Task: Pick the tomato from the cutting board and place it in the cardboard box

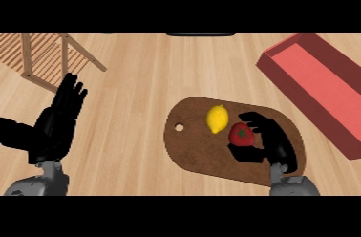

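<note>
Step in hand: you are closing your right hand [271,138] on the tomato [241,134]; its fingers curl round it from the right.
Tomato: on the cutting board [204,155], just beside the lemon [217,119].
Do it well: lift straight up, clear of the lemon.
Box: the red box [321,88] at the counter's right edge shows nothing inside.
Left hand [60,119]: resting, fingers straight.

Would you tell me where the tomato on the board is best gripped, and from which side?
Grip the tomato round its widest part, from the right: the lemon crowds its left, and the right hand already curls there. Being round, it offers no better hold.
</note>
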{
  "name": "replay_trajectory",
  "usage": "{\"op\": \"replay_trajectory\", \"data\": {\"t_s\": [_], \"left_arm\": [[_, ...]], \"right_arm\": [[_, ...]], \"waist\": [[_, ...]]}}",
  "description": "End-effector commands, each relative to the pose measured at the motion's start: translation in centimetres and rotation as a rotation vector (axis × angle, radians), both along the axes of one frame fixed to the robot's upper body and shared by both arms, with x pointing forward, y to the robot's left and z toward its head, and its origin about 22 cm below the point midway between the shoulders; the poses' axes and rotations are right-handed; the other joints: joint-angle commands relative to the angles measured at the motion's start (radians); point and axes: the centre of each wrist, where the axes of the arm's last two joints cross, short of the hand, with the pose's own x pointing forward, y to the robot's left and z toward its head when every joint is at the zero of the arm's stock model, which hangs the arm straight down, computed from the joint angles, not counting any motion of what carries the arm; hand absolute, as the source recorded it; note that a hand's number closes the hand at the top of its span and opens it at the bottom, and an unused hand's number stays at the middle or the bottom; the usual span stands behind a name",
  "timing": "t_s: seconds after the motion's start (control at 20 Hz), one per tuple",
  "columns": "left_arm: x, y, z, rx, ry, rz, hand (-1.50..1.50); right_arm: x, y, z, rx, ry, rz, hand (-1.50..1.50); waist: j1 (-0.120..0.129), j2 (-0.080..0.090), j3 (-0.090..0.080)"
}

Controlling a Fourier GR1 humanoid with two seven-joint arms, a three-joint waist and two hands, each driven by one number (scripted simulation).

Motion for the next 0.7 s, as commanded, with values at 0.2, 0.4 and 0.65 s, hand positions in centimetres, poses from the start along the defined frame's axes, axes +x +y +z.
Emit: {"op": "replay_trajectory", "data": {"t_s": [0.2,0.4,0.65], "left_arm": [[-0.8,0.3,0.4,0.002,0.005,0.008,0.0],[-0.4,1.9,-1.2,-0.012,0.012,-0.006,0.0],[0.1,0.6,0.0,0.001,-0.002,-0.003,0.0]], "right_arm": [[-1.3,2.1,0.2,-0.128,-0.073,0.046,1.5],[-0.9,-0.3,1.6,-0.172,-0.138,0.003,1.5],[-1.8,4.1,1.7,-0.315,-0.267,0.432,1.5]], "waist": [[0.0,0.0,0.0],[-0.004,0.0,0.0],[0.013,-0.002,-0.001]]}}
